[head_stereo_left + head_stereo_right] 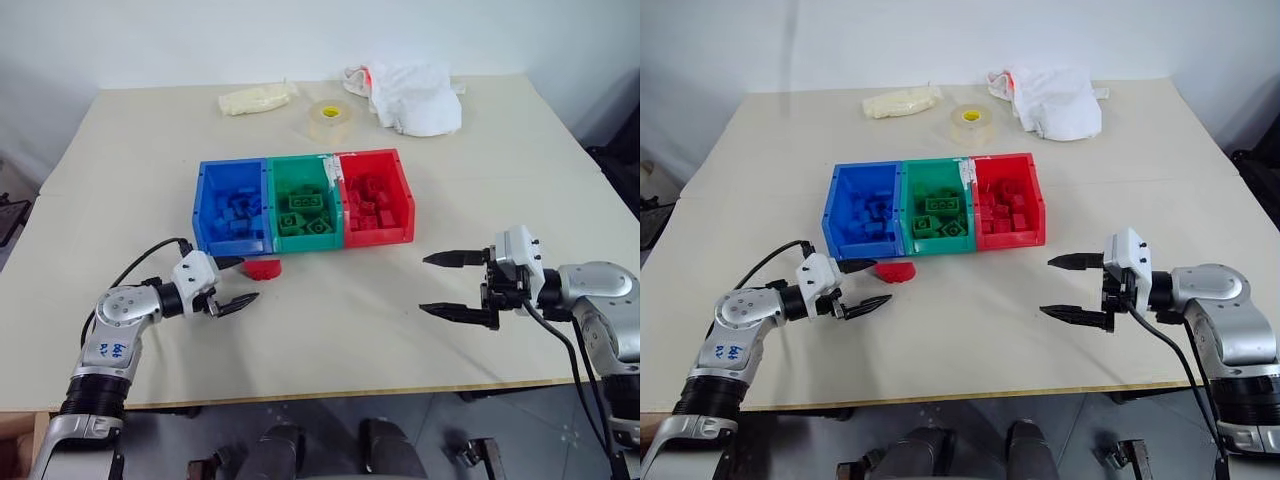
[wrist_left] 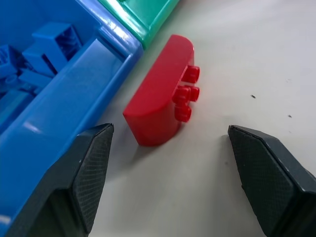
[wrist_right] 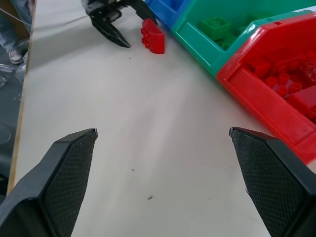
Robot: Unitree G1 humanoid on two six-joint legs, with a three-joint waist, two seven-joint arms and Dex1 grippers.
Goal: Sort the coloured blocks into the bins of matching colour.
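One half-round red block [image 1: 264, 268] lies on its side on the table, studs sideways, just in front of the blue bin [image 1: 233, 208]. The green bin [image 1: 304, 202] and the red bin [image 1: 374, 197] join it in a row; each bin holds several bricks of its own colour. My left gripper [image 1: 232, 284] is open just left of the red block [image 2: 160, 95], which lies a little ahead of the fingertips and apart from them. My right gripper [image 1: 441, 284] is open and empty over bare table, right of the red bin, pointing left.
At the table's far side lie a clear tape roll [image 1: 331, 119], a crumpled white cloth [image 1: 415, 97] and a pale packet [image 1: 257, 98]. Bare tabletop stretches between my two grippers. The table's front edge [image 1: 330, 393] runs close below both arms.
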